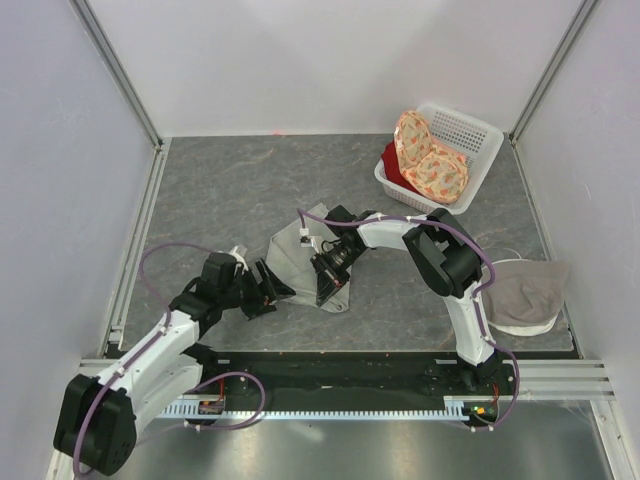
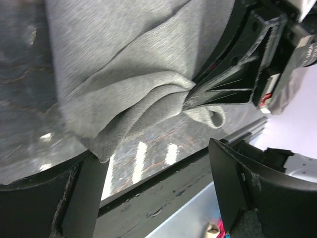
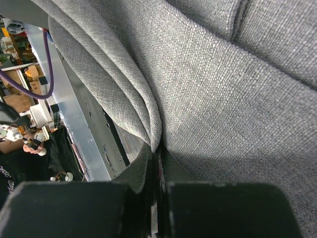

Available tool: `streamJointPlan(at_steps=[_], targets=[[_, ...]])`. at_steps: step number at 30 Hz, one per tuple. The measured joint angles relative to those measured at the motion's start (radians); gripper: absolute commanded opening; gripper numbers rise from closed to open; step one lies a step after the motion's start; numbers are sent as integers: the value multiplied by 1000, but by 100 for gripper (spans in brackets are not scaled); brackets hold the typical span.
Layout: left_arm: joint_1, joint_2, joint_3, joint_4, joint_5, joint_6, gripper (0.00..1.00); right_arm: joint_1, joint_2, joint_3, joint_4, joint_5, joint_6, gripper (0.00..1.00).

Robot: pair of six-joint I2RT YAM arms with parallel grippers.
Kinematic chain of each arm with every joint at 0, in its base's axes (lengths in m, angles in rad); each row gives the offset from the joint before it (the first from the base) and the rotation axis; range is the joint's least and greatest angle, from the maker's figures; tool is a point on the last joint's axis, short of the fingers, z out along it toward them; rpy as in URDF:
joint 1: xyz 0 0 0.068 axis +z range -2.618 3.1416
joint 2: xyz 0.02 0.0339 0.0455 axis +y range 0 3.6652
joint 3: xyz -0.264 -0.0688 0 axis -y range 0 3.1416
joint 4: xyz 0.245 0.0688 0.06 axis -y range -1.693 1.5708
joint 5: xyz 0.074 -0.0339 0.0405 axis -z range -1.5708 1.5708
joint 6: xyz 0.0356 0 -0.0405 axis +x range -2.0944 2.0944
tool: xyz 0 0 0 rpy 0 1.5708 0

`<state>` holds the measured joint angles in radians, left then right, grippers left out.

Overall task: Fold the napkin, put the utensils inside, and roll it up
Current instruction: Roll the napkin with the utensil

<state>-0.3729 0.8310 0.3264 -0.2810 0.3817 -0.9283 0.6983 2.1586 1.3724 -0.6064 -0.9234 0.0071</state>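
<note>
- Presently, napkin (image 1: 298, 255) lies bunched at bench (image 1: 220, 190) ctr, between the two arms. It is not flat, and its near-right part is gathered into a raised fold.
- Right end effector (image 3: 157, 161): fingers together, clamped on a doubled fold of the napkin, pinched right at the tips.
- Left end effector (image 2: 152, 158): jaws wide apart, nothing between them. A loose napkin corner hangs just beside one finger; contact poss., but the wrist view is too blurred to confirm.
- Handling, est.: light, soft woven cloth, limp, non-fragile. Drapes and creases under own weight and will likely bunch if dragged. Weave looks grippy, so slip unlikely w/ a firm pinch.
- Grasp rec.: take a hem or corner opposite the clamped fold, so both arms can tension it flat.
- Fork: not seen in any view.
- Surface: dark grey marbled bench, smooth w/ glossy reflections; cloth should slide readily.
- Room: white walls (image 1: 330, 60) on three sides. Basket (image 1: 482, 145) at far right holds an orange floral cloth (image 1: 430, 160). Paler cloth (image 1: 525, 295) at right edge, well apart from napkin.
</note>
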Motion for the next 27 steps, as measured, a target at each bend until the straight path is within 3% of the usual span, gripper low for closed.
streamJointPlan(at_steps=[13,27], targets=[[48,148,-23,312,5,-23,89,0,0,-4,8,0,17,0],[79,153,-32,341,-89,164,88,0,10,-7,46,-12,78,0]])
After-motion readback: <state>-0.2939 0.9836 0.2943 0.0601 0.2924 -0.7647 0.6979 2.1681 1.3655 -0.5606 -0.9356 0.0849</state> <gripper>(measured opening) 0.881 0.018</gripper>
